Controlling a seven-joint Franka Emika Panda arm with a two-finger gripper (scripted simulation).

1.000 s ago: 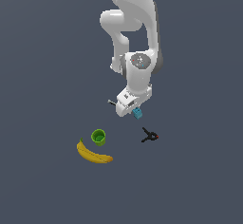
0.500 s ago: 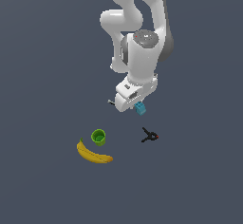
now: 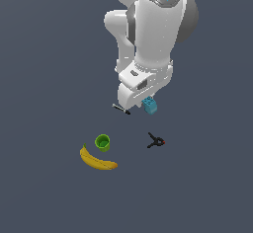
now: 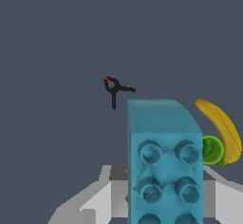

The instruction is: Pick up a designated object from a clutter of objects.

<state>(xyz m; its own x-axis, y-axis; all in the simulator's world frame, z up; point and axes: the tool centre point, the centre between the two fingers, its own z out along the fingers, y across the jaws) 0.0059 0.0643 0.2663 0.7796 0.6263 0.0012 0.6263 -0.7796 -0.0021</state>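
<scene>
Exterior view, left to right. Banana [image 3: 97, 160] lies flat on the dark grey table [image 3: 44, 79], curved, its ends turned up. Green cup [image 3: 102, 142] stands upright just beside the banana's upper edge, mouth open to the camera; whether they touch is not clear. Thin dark tool [image 3: 121, 109] lies near the arm's lower end, in full view. No table edges or corners show in either view, so placement against them cannot be given.

White arm [image 3: 153, 34] hangs over the middle of the scene. Gripper [image 3: 146, 101] sits at its lower end, clenched on the brick [image 3: 150, 105]; the light-blue brick pokes out below the white housing, apparently off the table. Fingers themselves mostly hidden by the housing.

Black clamp [image 3: 155, 140], red tip, lies apart to the exterior view's right of the cup.

Wrist view: brick [image 4: 163, 161] fills the near field, studded face to the camera, grey gripper parts either side. Clamp [image 4: 114, 87] lies beyond on the table. Banana [image 4: 224, 129] and cup [image 4: 211, 149] show past the brick's edge.
</scene>
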